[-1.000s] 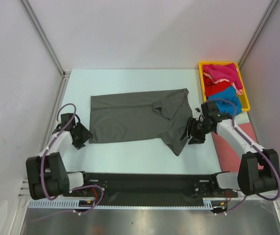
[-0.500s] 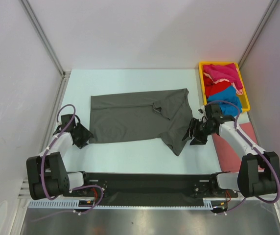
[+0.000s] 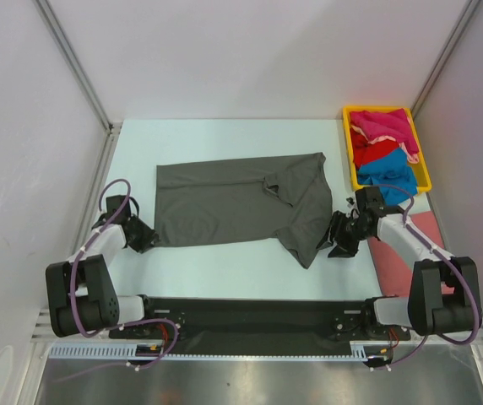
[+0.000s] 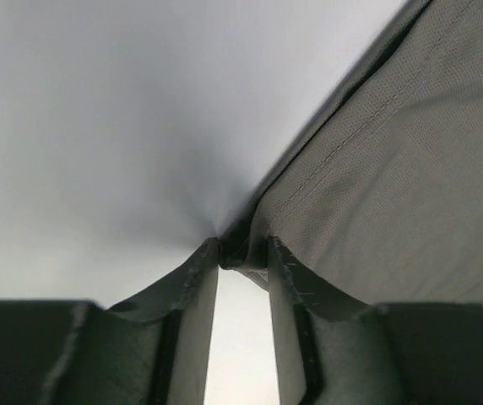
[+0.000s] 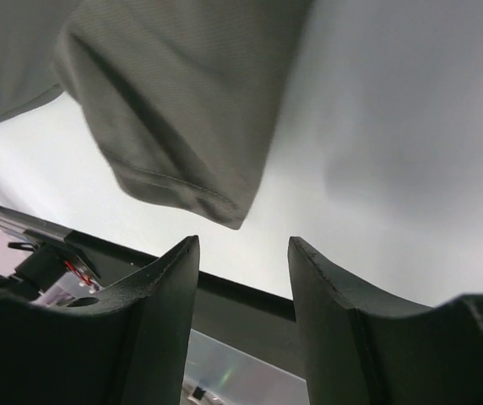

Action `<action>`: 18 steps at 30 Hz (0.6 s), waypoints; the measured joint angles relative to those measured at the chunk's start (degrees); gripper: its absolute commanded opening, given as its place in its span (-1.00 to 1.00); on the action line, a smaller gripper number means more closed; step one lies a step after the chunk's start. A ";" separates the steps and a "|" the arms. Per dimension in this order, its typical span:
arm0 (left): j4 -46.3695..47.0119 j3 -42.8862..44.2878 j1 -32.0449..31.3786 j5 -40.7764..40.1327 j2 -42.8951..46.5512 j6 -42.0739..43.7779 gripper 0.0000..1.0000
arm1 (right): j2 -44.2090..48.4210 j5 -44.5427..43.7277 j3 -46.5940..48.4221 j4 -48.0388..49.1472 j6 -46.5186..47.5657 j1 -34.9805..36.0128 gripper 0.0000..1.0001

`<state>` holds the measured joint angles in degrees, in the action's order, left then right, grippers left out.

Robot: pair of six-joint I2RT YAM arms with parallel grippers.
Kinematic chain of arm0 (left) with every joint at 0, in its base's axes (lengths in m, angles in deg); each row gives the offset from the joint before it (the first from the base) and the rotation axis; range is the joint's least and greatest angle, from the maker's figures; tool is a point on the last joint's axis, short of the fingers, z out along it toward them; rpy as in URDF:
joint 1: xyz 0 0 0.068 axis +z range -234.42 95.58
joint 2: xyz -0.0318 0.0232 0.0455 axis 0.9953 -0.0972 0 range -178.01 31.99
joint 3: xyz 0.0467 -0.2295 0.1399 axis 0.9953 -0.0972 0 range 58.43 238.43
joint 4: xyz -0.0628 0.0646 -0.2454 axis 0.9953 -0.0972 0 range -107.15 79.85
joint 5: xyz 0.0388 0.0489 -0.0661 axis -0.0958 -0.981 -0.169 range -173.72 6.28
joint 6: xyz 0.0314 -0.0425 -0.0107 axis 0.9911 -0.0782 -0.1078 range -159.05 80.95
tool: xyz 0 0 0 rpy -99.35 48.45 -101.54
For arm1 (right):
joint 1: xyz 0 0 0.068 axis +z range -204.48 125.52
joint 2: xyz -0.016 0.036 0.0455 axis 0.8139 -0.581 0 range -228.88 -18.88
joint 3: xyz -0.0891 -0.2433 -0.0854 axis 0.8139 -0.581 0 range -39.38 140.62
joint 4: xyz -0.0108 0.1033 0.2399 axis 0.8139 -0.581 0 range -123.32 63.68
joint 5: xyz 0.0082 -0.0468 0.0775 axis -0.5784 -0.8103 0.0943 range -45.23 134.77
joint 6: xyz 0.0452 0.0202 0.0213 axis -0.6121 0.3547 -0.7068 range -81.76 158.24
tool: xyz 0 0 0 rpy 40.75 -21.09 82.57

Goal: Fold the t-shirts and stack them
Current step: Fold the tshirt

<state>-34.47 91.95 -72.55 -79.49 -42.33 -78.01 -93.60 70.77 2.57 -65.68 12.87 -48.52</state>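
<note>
The grey shirt [image 3: 225, 202] lies spread across the middle of the desk [image 3: 225, 274], flat along its left half, rumpled toward the right, with one sleeve pointing down toward you. The cloth itself has not shifted in the last second; what has changed is at its near-left corner. Your left gripper [image 4: 241, 251] has slid in from just clear of the hem to sit right on that corner, and its jaws have drawn in from wide to narrow. The wrist view shows the stitched corner bunched at the fingertips, with a slit of bare desk behind it. You cannot tell yet whether the cloth is really pinched or only nudged. Your right gripper [image 5: 243, 245] has drifted a little toward you, alongside the shirt's right edge. Its jaws stand about half apart with nothing between them, and the sleeve end hangs just in front of them. So the first fold looks to be only at the grasping stage: one corner is nearly taken, the other side not yet. The other shirts [image 3: 381, 148] sit heaped in the tray [image 3: 377, 107] at the far right, so most of the job remains.
</note>
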 measured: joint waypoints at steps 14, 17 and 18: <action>2.21 -0.04 0.09 1.40 -1.42 0.96 -0.99 | -2.36 -1.03 -4.26 9.14 -3.45 -3.08 -0.28; 2.51 -0.04 0.11 1.86 -1.53 1.33 -0.99 | -5.27 -0.46 -4.83 11.80 -4.04 -3.08 -0.26; 2.60 -0.04 0.11 1.97 -1.53 1.46 -0.99 | -5.40 -0.42 -5.33 12.50 -4.33 -3.08 -0.26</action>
<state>-31.86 91.90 -72.44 -77.53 -43.86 -76.54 -99.00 70.35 -2.76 -53.17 8.54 -51.60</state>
